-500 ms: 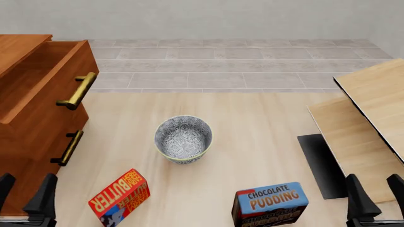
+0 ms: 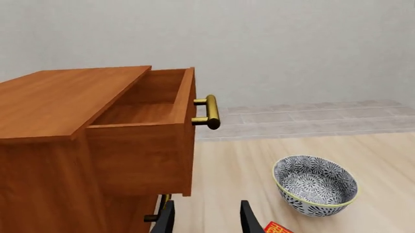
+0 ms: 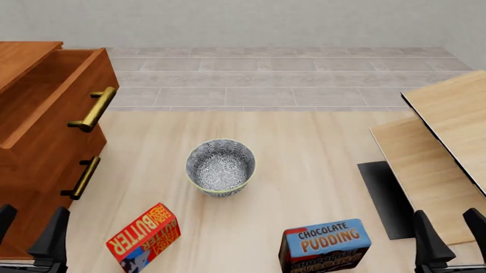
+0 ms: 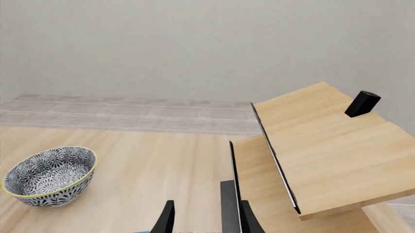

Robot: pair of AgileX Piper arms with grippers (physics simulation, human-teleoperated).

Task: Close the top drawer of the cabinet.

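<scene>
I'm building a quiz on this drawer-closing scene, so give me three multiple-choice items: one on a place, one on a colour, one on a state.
1. Where does the bowl stand on the table?
A. inside the top drawer
B. between the cabinet and the pale wood panels
C. on top of the pudding box

2. What colour is the butter box mostly?
A. red
B. green
C. white

3. What state is the top drawer in?
A. pushed fully shut
B. removed from the cabinet
C. pulled out and open

Answers:
1 B: the bowl sits on the table with the cabinet on one side and the pale wood panels on the other.
2 A: the butter box has red faces with yellow letters.
3 C: the top drawer juts out past the cabinet front, its inside showing; neither the left pincer nor the right pincer touches it.
</scene>
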